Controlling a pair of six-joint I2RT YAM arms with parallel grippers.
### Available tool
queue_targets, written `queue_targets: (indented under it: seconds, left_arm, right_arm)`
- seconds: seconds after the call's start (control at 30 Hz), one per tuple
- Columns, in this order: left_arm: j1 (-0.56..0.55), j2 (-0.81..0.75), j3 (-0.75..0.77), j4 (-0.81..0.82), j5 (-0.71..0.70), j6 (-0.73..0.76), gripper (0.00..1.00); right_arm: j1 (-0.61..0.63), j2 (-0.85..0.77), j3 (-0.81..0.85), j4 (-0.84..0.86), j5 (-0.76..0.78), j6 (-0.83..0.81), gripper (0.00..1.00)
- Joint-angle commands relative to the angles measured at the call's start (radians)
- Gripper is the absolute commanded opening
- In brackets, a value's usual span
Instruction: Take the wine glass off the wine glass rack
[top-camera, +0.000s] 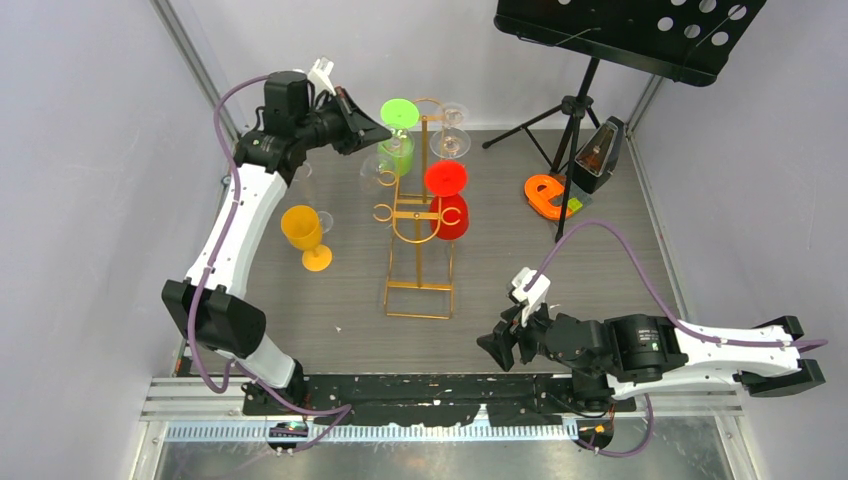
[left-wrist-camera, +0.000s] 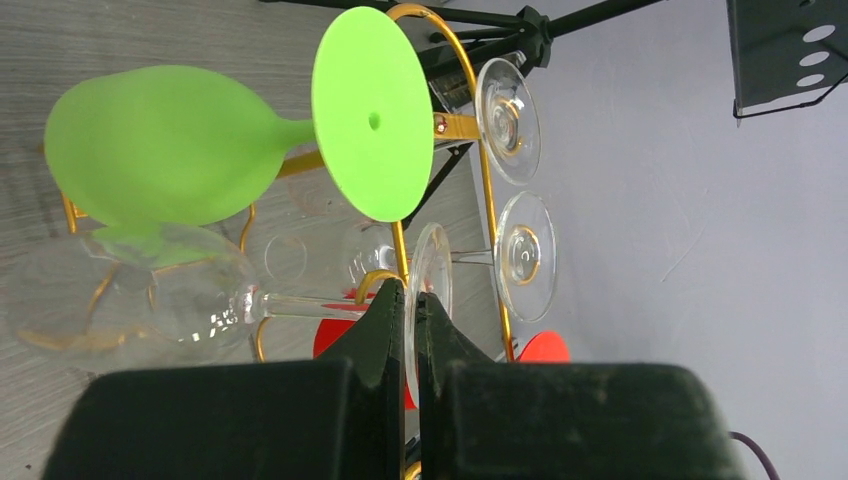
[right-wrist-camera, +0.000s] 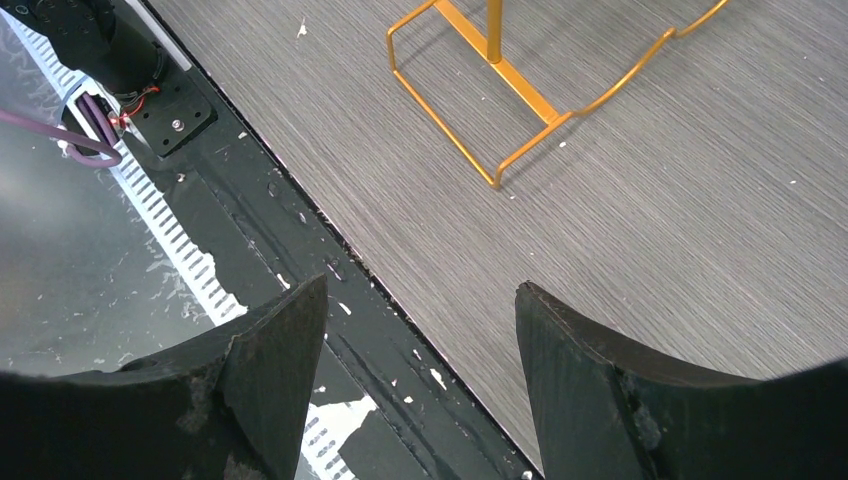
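Clear wine glass (left-wrist-camera: 150, 305): hangs by its foot on the wine glass rack (top-camera: 420, 250), touching or just beside the green glass (left-wrist-camera: 160, 145)
Left gripper (left-wrist-camera: 411, 310): pinched tight on the foot's rim
Handling: draw the foot out along the hook's opening, slowly, since the rim grip may slip
Right gripper (right-wrist-camera: 420, 330): spread wide, empty

No writing, label or number can be read — none anywhere.

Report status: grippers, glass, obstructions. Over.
Left gripper shut on foot of clear wine glass, not yet off gold wire rack. Right gripper open, away from rack. Green plastic wine glass close alongside.
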Motion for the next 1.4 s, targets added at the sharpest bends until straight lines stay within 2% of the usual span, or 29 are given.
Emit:
queue_targets:
  seconds: [0.0,0.57,1.1,1.17,1.37]
  left_arm:
    - [-0.013,-0.031,0.041,-0.009,0.028,0.024,0.00]
    - [0.046,-0.081,0.067,-0.020,0.038,0.022,0.00]
    - [0.109,-0.038,0.109,0.000,0.059,0.016,0.00]
    - [0.116,-0.038,0.107,0.000,0.062,0.015,0.00]
    - [0.121,-0.070,0.064,0.023,0.084,0.019,0.00]
  right_arm:
    - [0.003,0.012,0.018,0.046,0.024,0.009,0.75]
    - [0.003,0.043,0.036,0.048,0.019,0.004,0.75]
    - [0.003,0.043,0.029,0.051,0.020,0.011,0.75]
    - [0.003,0.041,0.028,0.094,0.021,0.010,0.75]
    - [0.004,0.046,0.033,0.050,0.025,0.006,0.75]
